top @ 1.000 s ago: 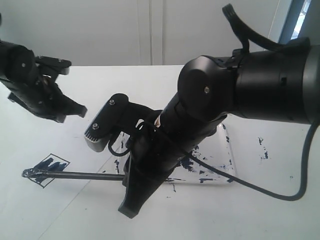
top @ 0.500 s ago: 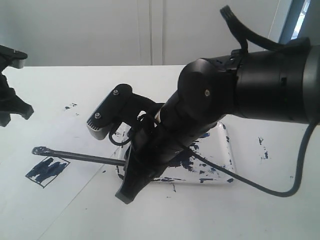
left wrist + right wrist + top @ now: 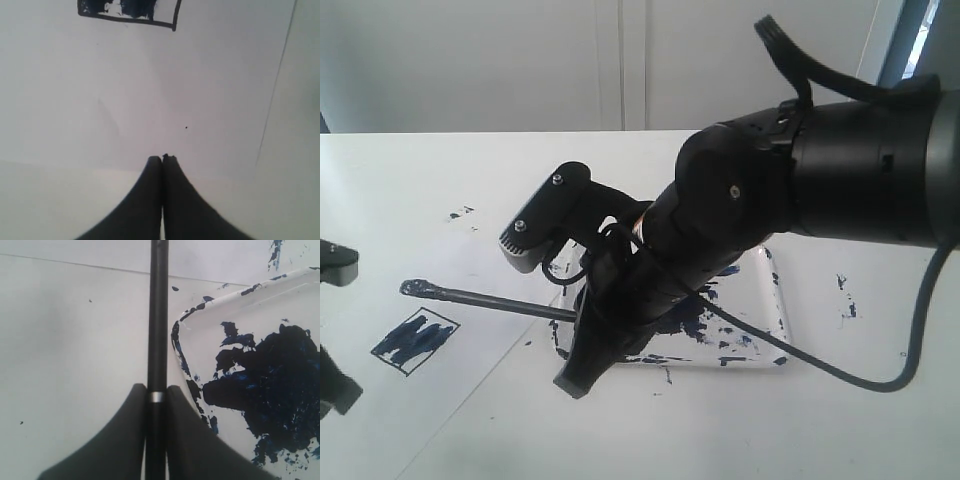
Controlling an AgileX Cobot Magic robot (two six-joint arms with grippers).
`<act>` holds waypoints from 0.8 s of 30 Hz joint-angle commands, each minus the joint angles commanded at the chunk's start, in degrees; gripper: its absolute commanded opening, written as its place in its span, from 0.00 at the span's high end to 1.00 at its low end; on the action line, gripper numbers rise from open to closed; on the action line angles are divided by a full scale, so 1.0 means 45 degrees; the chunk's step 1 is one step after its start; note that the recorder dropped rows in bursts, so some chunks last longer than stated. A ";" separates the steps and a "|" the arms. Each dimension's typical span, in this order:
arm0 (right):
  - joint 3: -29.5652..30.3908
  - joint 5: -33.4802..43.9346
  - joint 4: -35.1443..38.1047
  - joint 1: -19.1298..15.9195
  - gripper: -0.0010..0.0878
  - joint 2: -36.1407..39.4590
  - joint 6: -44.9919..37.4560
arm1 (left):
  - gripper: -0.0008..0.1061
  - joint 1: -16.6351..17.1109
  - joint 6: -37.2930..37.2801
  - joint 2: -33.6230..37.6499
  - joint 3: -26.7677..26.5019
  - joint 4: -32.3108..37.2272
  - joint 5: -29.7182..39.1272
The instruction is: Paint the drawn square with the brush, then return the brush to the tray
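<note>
Nearest, at the near left edge of the table (image 3: 770,430), is the left gripper (image 3: 162,159). Its two black fingers are pressed flat together with nothing between them, and it hangs over bare white paper (image 3: 100,100). Just past it on the paper is the drawn square (image 3: 415,340), a thin black outline smeared inside with dark blue paint. White gaps show between the strokes. A little farther back is the brush (image 3: 490,300), a long thin black stick that runs left to right. Its dark, wet tip sits just beyond the far side of the square, and it looks lifted off the paper, though that is hard to be sure of. The right gripper (image 3: 156,390) pinches the brush handle between its two fingers, right by a small silver ring on the stick. This gripper is near the middle of the table, at the left end of the tray (image 3: 775,320). The tray is white with a big dark blue paint pool and blotches in it. Small paint specks (image 3: 845,295) dot the table to the right of the tray. Farthest back is a plain pale wall (image 3: 520,60).
</note>
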 joint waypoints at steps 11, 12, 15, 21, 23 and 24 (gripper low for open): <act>0.0000 0.0052 0.0024 0.0000 0.99 0.0000 0.0001 | 0.93 0.0000 0.1110 0.0378 0.1168 0.0908 -0.3024; 0.0000 0.0092 0.0052 0.0000 0.99 0.0000 0.0001 | 0.89 0.0000 0.1110 0.0378 0.1168 0.1037 -0.3141; 0.0000 0.0376 0.0139 0.0000 0.99 0.0000 0.0001 | 0.75 0.0000 0.1110 0.0378 0.1168 0.1415 -0.3333; 0.0000 0.0801 0.0390 0.0000 0.99 0.0000 0.0019 | 0.54 0.0104 0.0742 0.0378 0.1143 0.2126 -0.3353; 0.0000 0.0869 0.0570 0.0000 0.99 0.0000 0.0019 | 0.54 0.0137 0.0492 0.0378 0.1143 0.2126 -0.3353; 0.0000 0.0900 0.0666 0.0000 0.99 0.0000 0.0019 | 0.54 0.0137 0.0400 0.0378 0.1143 0.2126 -0.3353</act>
